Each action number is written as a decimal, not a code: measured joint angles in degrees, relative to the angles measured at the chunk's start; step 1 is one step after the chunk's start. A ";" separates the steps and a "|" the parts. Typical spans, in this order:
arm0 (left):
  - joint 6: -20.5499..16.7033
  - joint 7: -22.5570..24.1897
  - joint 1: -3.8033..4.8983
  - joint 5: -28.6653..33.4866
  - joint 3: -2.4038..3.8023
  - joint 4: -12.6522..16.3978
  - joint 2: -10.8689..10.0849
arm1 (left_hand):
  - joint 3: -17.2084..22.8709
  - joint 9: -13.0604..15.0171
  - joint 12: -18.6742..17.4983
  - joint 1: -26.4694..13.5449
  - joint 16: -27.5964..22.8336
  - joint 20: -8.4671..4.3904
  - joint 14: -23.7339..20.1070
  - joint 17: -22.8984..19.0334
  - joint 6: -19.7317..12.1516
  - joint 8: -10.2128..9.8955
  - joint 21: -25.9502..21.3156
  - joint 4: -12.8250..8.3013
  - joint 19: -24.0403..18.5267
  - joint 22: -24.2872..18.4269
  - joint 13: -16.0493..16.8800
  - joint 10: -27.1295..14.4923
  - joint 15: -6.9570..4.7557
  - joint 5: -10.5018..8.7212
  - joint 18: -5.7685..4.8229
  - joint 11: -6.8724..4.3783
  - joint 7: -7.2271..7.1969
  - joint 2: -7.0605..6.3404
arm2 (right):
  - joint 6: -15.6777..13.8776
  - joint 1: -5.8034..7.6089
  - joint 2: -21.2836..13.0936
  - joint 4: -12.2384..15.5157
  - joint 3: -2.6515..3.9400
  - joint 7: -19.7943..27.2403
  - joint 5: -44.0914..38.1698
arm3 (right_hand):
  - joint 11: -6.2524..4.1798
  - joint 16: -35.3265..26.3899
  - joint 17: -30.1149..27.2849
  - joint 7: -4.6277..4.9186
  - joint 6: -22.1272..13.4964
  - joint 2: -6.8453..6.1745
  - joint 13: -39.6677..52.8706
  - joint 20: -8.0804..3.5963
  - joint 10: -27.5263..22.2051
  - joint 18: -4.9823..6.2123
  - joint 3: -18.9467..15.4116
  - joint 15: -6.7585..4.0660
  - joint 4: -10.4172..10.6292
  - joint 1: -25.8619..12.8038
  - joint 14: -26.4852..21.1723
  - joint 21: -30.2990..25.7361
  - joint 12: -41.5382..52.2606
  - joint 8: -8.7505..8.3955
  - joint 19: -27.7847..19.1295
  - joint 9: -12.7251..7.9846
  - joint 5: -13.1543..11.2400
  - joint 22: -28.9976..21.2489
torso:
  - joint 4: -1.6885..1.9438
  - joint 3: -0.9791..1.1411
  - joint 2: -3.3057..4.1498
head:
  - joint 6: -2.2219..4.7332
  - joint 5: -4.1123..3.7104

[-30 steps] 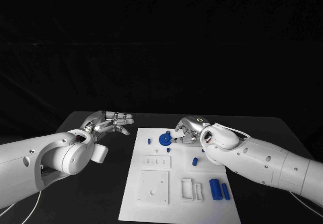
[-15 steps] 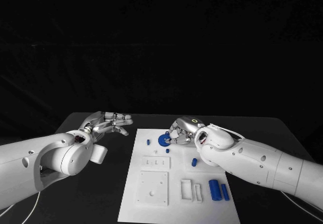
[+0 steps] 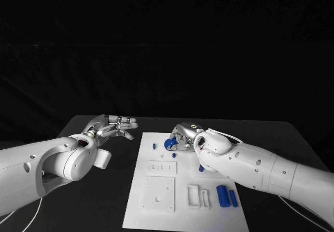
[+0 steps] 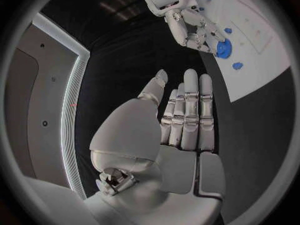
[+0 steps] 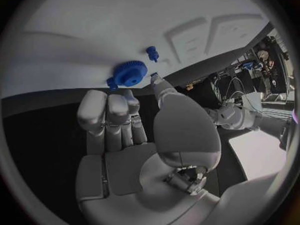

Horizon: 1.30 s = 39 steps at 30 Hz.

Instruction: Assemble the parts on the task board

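Touching blue gear (image 3: 169,143): right robot hand (image 3: 182,137)

Head camera looking down, wrist cameras close behind palms, sharing task board (image 3: 184,188)

A lab test bench; black table (image 3: 278,130), black backdrop, white task board (image 3: 182,212).

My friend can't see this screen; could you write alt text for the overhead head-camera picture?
A robot's right hand reaches over the far end of a white task board, its fingers at a blue gear. Its left hand hovers open above the black table beside the board; more small blue parts lie nearer the robot.
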 measured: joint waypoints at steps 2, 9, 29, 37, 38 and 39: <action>0.00 0.00 0.00 0.00 0.00 -0.02 0.10 | 0.00 0.00 0.00 0.00 0.00 0.00 0.00 0.00 0.00 0.00 0.00 0.00 0.00 0.00 0.00 0.00 0.00 0.00 0.00 0.00 0.00 0.00 | 0.38 0.00 0.75 -0.91 -0.17 -0.22 -0.22 | 0.00 0.00 0.00 0.02 -0.40 0.00 0.00 0.00 0.00 0.00 0.05 0.00 -0.05 0.00 0.00 0.00 0.00 0.00 0.00 0.00 0.00 0.00 | 0.06 0.00 -0.02 | -0.02 -0.03; 0.01 -0.01 0.00 0.00 0.00 -0.03 0.22 | 0.00 0.00 0.00 0.00 0.00 0.00 0.00 0.00 0.00 0.00 0.00 0.00 0.00 -0.11 0.00 0.00 0.00 0.00 0.00 0.00 0.00 0.00 | 1.11 0.11 2.03 -2.73 -0.36 -0.65 -0.93 | 0.00 0.00 -0.05 0.03 -0.42 0.00 -0.10 0.00 0.00 0.00 -0.01 0.00 -0.41 0.00 0.00 0.00 -0.01 0.00 0.00 0.02 0.00 0.00 | 0.06 -0.02 -0.05 | -0.08 0.09; 0.01 -0.03 0.00 -0.01 0.00 0.02 -0.15 | 0.00 0.00 0.00 0.00 0.00 0.00 0.00 0.01 0.00 0.00 0.00 0.00 0.00 -0.10 0.00 0.00 0.00 0.00 0.00 0.00 0.00 0.00 | -2.44 -0.31 -1.88 1.31 -0.88 -1.28 -1.45 | 0.03 0.22 -0.03 0.04 -0.62 -0.47 0.01 0.00 0.03 0.00 -1.28 0.00 -0.86 -0.01 0.00 -0.01 0.27 -0.15 0.00 -0.08 0.22 0.03 | -0.30 0.16 -0.04 | 0.12 0.41; 0.00 -0.04 0.01 -0.01 0.01 -0.38 -0.39 | 0.00 0.00 0.00 0.00 0.00 0.00 0.00 0.01 0.00 0.00 0.00 0.00 0.00 -0.10 0.00 0.00 0.00 0.00 0.00 0.00 0.00 0.00 | -6.65 -0.27 -6.32 5.64 1.61 -0.66 1.57 | 0.21 0.21 0.01 0.03 -0.61 -0.71 0.14 -0.01 0.21 0.00 -1.91 0.00 -0.87 0.22 0.00 -0.01 0.37 -0.15 0.00 -0.08 1.11 0.04 | -0.55 0.25 -0.03 | 0.44 0.22; 0.00 -0.04 0.01 -0.01 0.00 -0.43 -0.41 | 0.00 0.00 0.00 0.00 0.00 0.00 0.00 0.01 0.00 0.00 0.00 0.00 0.00 -0.10 0.00 0.00 0.00 0.00 0.00 0.00 0.00 0.00 | -6.73 -0.27 -7.00 6.16 1.96 -0.53 2.14 | 0.21 0.21 0.00 0.03 -0.61 -0.79 0.11 0.00 0.21 0.00 -1.91 0.00 -0.87 0.31 0.00 -0.01 0.37 -0.15 0.00 -0.08 1.11 0.04 | -0.63 0.26 -0.03 | 0.48 0.19; 0.00 -0.04 0.01 -0.01 0.00 -0.46 -0.45 | 0.00 0.00 0.00 0.00 0.00 0.00 0.00 0.01 0.00 0.00 0.00 0.00 0.00 -0.10 0.00 0.00 0.00 0.00 0.00 0.00 0.00 0.00 | -6.74 -0.27 -7.71 6.65 2.31 -0.38 2.76 | 0.20 0.21 -0.02 0.03 -0.61 -0.78 0.09 -0.01 0.21 0.00 -2.00 0.00 -0.99 0.58 0.00 -0.01 0.37 -0.15 0.00 -0.08 1.11 0.04 | -0.69 0.28 -0.03 | 0.51 0.19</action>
